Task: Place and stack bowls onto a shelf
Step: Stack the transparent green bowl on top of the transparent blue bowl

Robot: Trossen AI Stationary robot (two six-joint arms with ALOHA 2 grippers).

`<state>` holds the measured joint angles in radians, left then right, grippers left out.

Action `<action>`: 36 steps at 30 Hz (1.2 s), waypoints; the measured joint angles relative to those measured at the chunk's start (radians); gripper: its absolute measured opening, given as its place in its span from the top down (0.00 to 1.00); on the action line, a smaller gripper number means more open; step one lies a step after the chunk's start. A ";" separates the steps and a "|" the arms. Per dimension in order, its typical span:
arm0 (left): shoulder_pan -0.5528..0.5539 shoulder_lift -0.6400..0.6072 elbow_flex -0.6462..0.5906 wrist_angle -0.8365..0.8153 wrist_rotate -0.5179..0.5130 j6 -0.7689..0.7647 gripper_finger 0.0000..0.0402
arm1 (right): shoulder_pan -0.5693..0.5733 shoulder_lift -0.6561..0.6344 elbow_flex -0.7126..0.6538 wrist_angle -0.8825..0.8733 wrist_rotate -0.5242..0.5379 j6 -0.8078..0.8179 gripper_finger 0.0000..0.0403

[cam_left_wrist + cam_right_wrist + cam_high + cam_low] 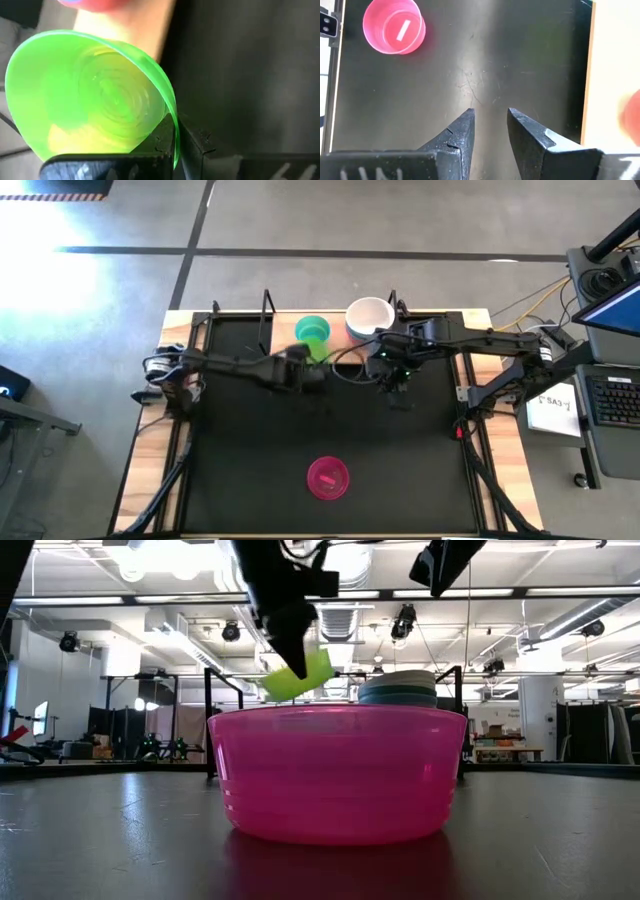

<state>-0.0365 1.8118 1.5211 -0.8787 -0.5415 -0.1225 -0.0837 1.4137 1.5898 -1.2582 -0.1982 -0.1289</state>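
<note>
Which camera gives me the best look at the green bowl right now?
Left wrist view: the green bowl fills it, rim pinched in the left gripper. High view shows it small by the shelf; low view, tilted behind the magenta bowl; right wrist, nothing.

Low view: magenta bowl (337, 774) hides the shelf's base and lower bowl stack (397, 690). Left wrist view: green bowl (90, 97) pinched in the fingers; red bowl (100, 4) cut off.
</note>
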 joint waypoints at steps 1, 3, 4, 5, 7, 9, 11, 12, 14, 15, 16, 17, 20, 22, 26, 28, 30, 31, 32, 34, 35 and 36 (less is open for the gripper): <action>0.022 0.000 -0.003 0.029 0.000 0.034 1.00 | 0.000 -0.001 0.000 0.001 0.000 0.002 0.74; 0.064 0.000 -0.004 0.075 -0.001 0.088 1.00 | 0.000 -0.002 0.000 0.002 0.000 0.013 0.74; 0.085 0.000 -0.004 0.096 -0.001 0.112 1.00 | 0.000 -0.001 0.000 0.003 0.000 0.017 0.74; 0.107 0.000 -0.004 0.115 -0.001 0.132 1.00 | 0.000 0.000 0.000 0.003 0.000 0.020 0.74; 0.151 0.000 -0.004 0.135 -0.001 0.153 1.00 | 0.000 0.003 0.000 0.002 0.000 0.018 0.74; 0.191 0.002 -0.008 0.148 0.000 0.157 1.00 | 0.000 0.006 0.000 0.002 0.000 0.014 0.74; 0.229 0.011 -0.011 0.152 0.000 0.158 1.00 | 0.000 0.006 0.000 -0.002 0.000 0.012 0.74; 0.245 0.020 -0.012 0.150 0.000 0.159 1.00 | 0.000 0.006 0.000 -0.005 0.000 0.006 0.74; 0.268 0.035 -0.013 0.160 0.001 0.173 1.00 | 0.000 0.006 0.000 -0.009 0.000 -0.005 0.74; 0.277 0.042 -0.013 0.171 0.006 0.182 1.00 | 0.000 0.006 0.000 -0.009 0.000 -0.011 0.74; 0.286 0.047 -0.013 0.187 0.016 0.192 1.00 | 0.000 0.006 0.000 -0.009 0.000 -0.012 0.74; 0.293 0.051 -0.013 0.198 0.038 0.199 1.00 | 0.000 0.006 0.000 -0.009 0.000 -0.013 0.74; 0.307 0.070 -0.013 0.217 0.085 0.201 1.00 | 0.000 0.006 0.000 -0.009 0.000 -0.013 0.74; 0.308 0.081 -0.013 0.214 0.088 0.201 1.00 | 0.000 0.006 0.000 -0.010 0.000 -0.013 0.74; 0.309 0.087 -0.013 0.215 0.086 0.193 1.00 | 0.000 0.006 0.000 -0.010 0.000 -0.017 0.74; 0.310 0.090 -0.013 0.215 0.084 0.190 1.00 | 0.000 0.006 0.000 -0.010 0.000 -0.024 0.74; 0.310 0.090 -0.013 0.211 0.083 0.189 1.00 | 0.000 0.006 0.000 -0.010 0.000 -0.025 0.74; 0.311 0.090 -0.013 0.212 0.083 0.189 1.00 | 0.000 0.006 0.000 -0.010 0.000 -0.026 0.74; 0.312 0.090 -0.013 0.212 0.082 0.188 1.00 | 0.000 0.006 0.000 -0.010 0.000 -0.027 0.74; 0.312 0.090 -0.013 0.210 0.080 0.188 0.98 | 0.000 0.006 0.000 -0.010 0.000 -0.027 0.74; 0.313 0.090 -0.013 0.210 0.080 0.189 0.96 | 0.000 0.006 0.000 -0.010 0.000 -0.028 0.74; 0.314 0.090 -0.013 0.210 0.080 0.188 0.94 | 0.000 0.007 0.000 -0.010 0.000 -0.028 0.74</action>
<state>0.2778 1.9015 1.5085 -0.6689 -0.4620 0.0658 -0.0841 1.4204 1.5894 -1.2686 -0.1986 -0.1570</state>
